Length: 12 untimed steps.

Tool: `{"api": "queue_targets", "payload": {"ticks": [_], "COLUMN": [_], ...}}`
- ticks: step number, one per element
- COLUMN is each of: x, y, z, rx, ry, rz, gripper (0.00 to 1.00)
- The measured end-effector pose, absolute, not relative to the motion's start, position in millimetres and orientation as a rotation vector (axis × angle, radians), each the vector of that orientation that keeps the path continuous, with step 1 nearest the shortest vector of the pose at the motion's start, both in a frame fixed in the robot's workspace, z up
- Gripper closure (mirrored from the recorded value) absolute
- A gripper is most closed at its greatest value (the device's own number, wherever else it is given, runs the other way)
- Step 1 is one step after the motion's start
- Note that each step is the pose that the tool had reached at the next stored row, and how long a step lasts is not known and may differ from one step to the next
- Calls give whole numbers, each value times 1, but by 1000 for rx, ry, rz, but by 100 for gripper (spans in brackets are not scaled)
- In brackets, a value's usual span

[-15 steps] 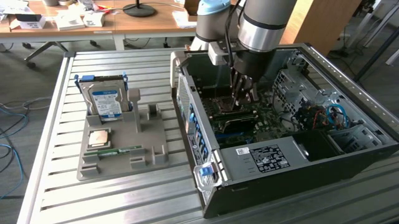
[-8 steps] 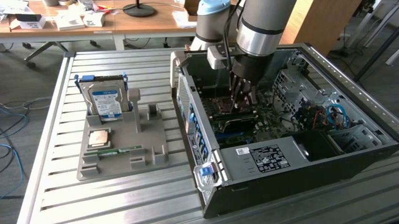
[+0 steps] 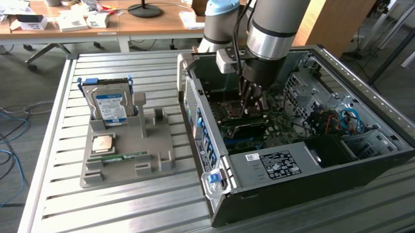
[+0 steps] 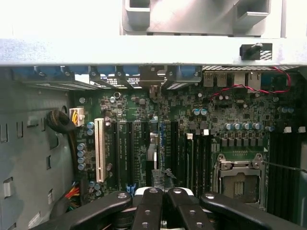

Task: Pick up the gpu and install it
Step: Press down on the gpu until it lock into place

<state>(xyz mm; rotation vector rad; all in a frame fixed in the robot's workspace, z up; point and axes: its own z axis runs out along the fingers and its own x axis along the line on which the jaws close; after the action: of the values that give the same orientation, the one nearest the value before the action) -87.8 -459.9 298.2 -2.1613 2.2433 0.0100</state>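
slatted metal table bears grey holder and open computer case.

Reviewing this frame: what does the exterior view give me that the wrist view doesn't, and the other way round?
Exterior view: the grey fixture on the slatted table, the blue-labelled hard drive standing in it, and the arm reaching down into the open case.
Wrist view: the gripper shut on a thin dark card edge, apparently the gpu, over the dark slots; also the white slot, CPU socket and red wire.
Both: the case interior and its green motherboard.
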Motion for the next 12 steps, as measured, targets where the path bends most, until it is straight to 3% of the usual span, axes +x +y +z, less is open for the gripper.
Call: {"api": "queue_targets", "payload": {"ticks": [12], "x": [-88], "y": [-460], "z": [288], "rx": [-2161], "ry": [2243], "rz": [10], "gripper": [89]}}
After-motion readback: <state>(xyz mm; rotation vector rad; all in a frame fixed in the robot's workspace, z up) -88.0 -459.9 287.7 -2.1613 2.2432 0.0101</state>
